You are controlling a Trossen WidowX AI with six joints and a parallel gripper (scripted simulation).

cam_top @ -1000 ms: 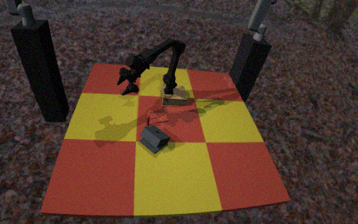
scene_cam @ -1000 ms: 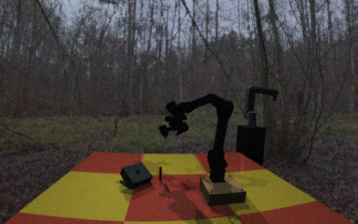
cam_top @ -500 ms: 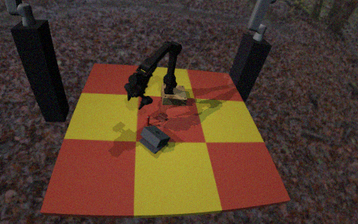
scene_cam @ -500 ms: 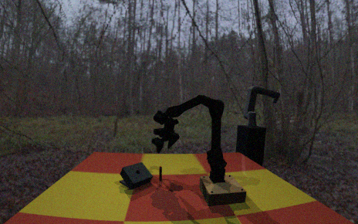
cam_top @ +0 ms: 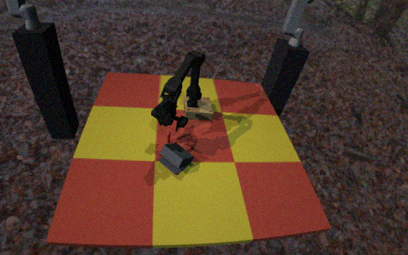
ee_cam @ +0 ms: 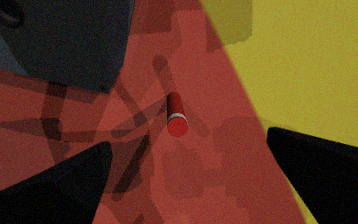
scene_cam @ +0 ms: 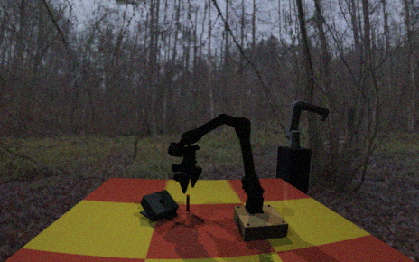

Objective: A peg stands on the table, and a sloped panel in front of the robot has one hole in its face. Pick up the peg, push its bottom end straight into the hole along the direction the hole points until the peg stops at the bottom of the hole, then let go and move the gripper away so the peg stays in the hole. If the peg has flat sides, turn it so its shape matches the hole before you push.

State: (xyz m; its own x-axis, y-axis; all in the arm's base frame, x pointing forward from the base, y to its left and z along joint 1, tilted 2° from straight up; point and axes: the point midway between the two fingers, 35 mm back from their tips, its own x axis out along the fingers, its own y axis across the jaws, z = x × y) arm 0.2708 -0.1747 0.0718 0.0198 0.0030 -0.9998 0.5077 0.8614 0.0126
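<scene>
A round red peg (cam_top: 169, 137) (scene_cam: 188, 202) (ee_cam: 175, 106) stands upright on the table, with a light ring just below its bright red top. The grey block with the sloped panel (cam_top: 171, 153) (scene_cam: 153, 209) (ee_cam: 81, 45) stands close beside it. A dark hole (ee_cam: 6, 13) in its face shows at the top left of the wrist view. My gripper (scene_cam: 189, 189) (ee_cam: 190, 142) is open and empty, pointing down above the peg. In the wrist view the peg appears between the two widely spaced fingers, slightly left of their middle. The peg's foot is partly hard to make out in shadow.
The arm's wooden base (cam_top: 199, 113) (scene_cam: 262, 228) stands behind the peg in the top view. Two dark pillars (cam_top: 44, 83) (cam_top: 283, 72) with grey arms stand beyond the red and yellow table (cam_top: 198, 198). Shadows of the arm fall around the peg.
</scene>
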